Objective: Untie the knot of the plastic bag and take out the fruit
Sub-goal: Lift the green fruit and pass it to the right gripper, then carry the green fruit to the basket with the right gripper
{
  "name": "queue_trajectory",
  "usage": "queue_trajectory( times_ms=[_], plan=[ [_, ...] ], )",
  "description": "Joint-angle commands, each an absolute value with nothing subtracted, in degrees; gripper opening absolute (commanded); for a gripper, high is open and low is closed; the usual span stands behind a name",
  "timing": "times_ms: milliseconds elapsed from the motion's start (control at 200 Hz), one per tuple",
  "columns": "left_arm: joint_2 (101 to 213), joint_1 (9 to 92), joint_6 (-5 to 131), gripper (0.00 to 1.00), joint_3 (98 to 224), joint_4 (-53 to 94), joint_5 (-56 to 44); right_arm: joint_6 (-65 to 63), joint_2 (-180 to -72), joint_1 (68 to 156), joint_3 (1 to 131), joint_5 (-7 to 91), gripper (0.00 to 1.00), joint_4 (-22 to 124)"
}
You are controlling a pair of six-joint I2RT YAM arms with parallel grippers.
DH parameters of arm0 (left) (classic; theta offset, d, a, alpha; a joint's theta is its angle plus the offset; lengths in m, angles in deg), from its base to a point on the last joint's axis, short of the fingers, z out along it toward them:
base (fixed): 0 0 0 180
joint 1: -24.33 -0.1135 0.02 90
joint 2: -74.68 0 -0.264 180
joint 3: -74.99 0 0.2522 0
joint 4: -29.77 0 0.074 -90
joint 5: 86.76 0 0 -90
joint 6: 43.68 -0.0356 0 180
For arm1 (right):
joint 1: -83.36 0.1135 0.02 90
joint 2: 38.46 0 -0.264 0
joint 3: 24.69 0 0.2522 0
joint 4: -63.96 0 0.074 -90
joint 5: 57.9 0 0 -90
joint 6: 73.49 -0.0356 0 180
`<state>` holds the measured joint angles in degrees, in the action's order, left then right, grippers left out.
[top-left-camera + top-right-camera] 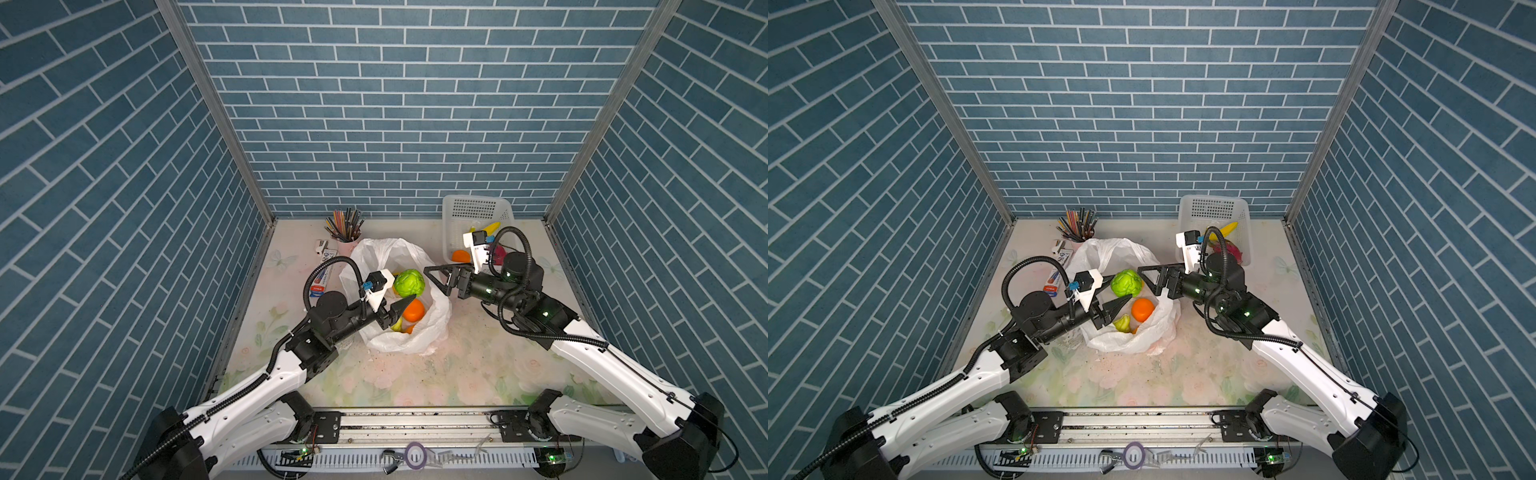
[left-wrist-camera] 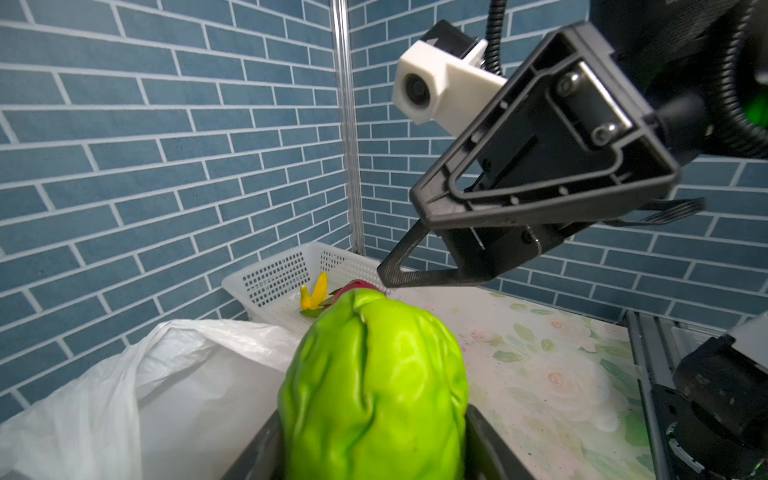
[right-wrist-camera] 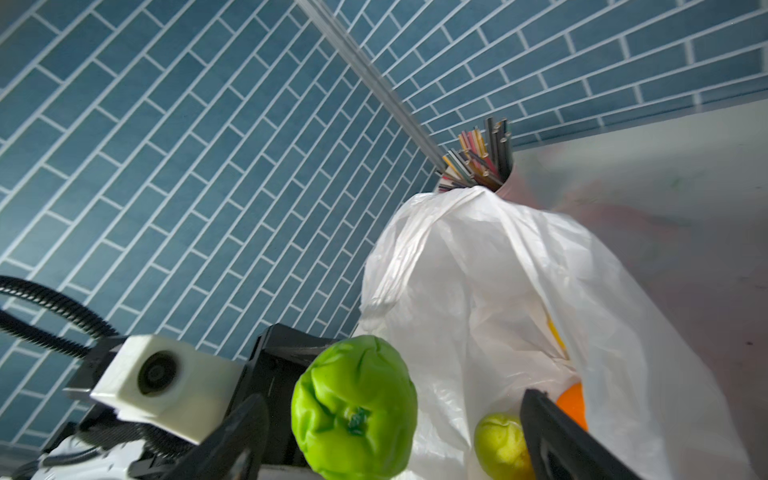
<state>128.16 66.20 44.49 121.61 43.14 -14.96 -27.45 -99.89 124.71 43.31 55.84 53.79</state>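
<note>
One green fruit [image 1: 409, 282], pinched in the left pincer [image 1: 405, 287] above the open plastic bag [image 1: 415, 336], lay just beyond the spread right pincer [image 1: 430, 272], directly along its reach.

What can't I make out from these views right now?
- Crinkly white plastic bag's bottom: in both top views its walls and the left tool hide how many fruits remain.
- White perforated plastic basket: in both top views the right arm's white camera mount covers part of its contents.
- Left tool's fingertips: in the left wrist view the wrinkled green toy fruit it grips covers them.
- Red-and-blue tube's lettering: too small in both top views.
</note>
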Motion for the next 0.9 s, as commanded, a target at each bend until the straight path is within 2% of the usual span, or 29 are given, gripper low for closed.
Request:
queue_trajectory(
  times_ms=[0, 205, 320, 480, 545, 770, 895],
  plan=[
    [128.8, 66.1, 44.1, 0.35, 123.9, 48.1, -18.8, -30.6, -101.1, 124.7, 43.0, 63.7, 0.95, 59.9],
    [130.5, 66.6, 43.5, 0.35, 126.2, 48.3, -19.6, -31.7, -105.1, 125.1, 43.6, 68.4, 0.90, 61.6],
    [131.6, 66.7, 43.3, 0.35, 126.9, 48.5, -19.0, -31.1, -105.7, 125.6, 43.7, 68.6, 0.82, 62.1],
    [132.9, 66.8, 43.2, 0.36, 127.8, 47.2, -18.4, -31.0, -105.6, 125.6, 43.4, 68.3, 0.67, 62.2],
    [133.3, 66.9, 43.6, 0.42, 127.8, 47.1, -17.9, -30.9, -105.4, 125.6, 43.4, 67.9, 0.62, 61.9],
    [132.2, 67.0, 44.5, 0.77, 127.8, 46.0, -15.4, -27.5, -104.4, 125.2, 46.0, 62.0, 0.56, 58.1],
    [131.2, 67.0, 44.6, 0.85, 127.4, 45.3, -14.9, -24.3, -104.7, 124.7, 48.9, 55.9, 0.54, 55.2]
  ],
)
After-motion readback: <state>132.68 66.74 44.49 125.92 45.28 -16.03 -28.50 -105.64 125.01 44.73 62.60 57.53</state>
